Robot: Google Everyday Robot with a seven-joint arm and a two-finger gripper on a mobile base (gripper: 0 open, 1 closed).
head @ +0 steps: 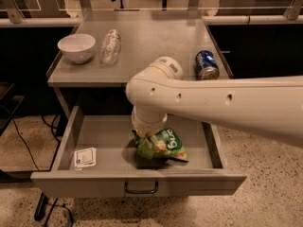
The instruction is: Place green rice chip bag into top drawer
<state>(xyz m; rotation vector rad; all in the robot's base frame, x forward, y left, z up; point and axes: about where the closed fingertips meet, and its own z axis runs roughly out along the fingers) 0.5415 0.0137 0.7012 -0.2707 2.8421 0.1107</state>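
Grey metal surface (156,37) over open grey metal top drawer (102,134). Tool (149,134) directly above crinkly green rice chip bag (163,146), bag extending right; its hold: cannot tell.

Crinkly glossy green rice chip bag (164,146) beneath jaws, in matt metal top drawer (90,185).

I count one top drawer (71,135), and it is open. In the drawer there are two things: one green rice chip bag (162,146) and one white card (85,157). Up behind the drawer, on the one bench (156,34), I count three things: one white bowl (75,48), one clear bottle (110,46) and one blue can (207,64). I have one arm (222,103) with one gripper (149,135), down in the drawer.
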